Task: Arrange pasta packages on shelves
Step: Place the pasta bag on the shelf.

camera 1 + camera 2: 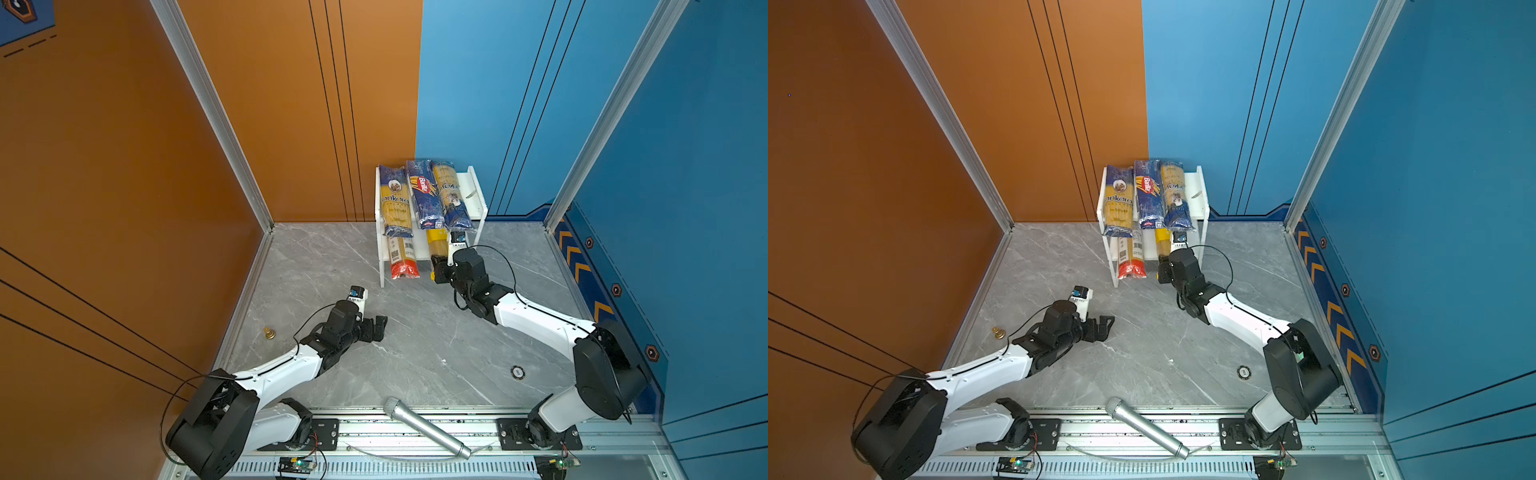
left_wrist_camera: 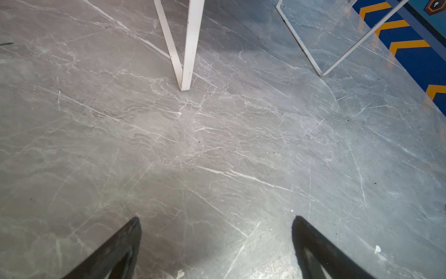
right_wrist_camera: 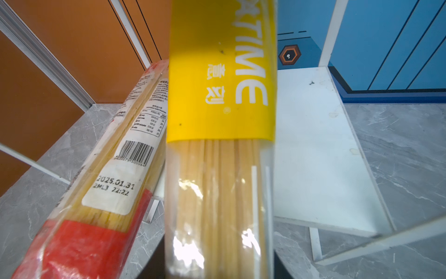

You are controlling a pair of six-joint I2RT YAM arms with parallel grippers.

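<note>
Grey marble table: left pincer hangs over it, jaws spread and empty, well short of the shelves. The right pincer is clamped on the near end of the yellow pack, which runs ahead of the jaws over the lower board. Looks like the last placement: push straight ahead, keep off the red-and-clear pack close on the pincer's left, then let go. The pack has a yellow sleeve and glossy clear film showing spaghetti; beyond and above, three packs fill the top board.
</note>
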